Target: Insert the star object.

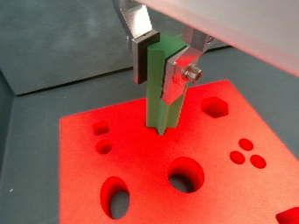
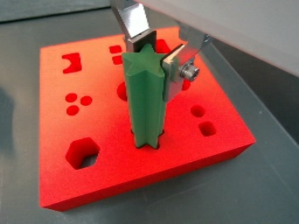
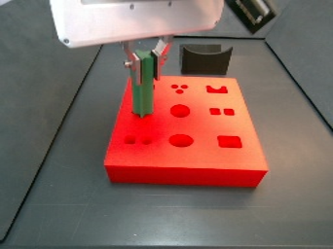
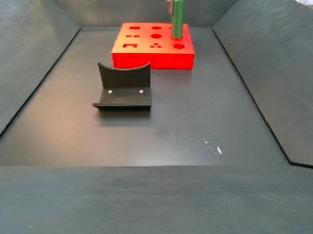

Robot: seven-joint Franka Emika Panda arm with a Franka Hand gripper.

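Note:
The star object [image 2: 145, 101] is a long bright green prism with a star-shaped end. My gripper [image 2: 149, 63] is shut on its upper part and holds it upright. It also shows in a wrist view [image 1: 162, 92] and in both side views [image 3: 140, 92] [image 4: 178, 18]. My gripper shows there too [image 1: 163, 63] [image 3: 144, 60]. The lower end of the prism is at the top face of the red block [image 3: 196, 160], near one edge. I cannot tell whether it touches the face. The block [image 1: 128, 162] [image 2: 70, 122] [image 4: 153, 57] has several holes of different shapes.
The dark fixture [image 3: 202, 56] stands on the floor just beyond the red block; it shows nearer the camera in a side view [image 4: 123, 87]. Dark walls ring the grey floor [image 4: 184, 137].

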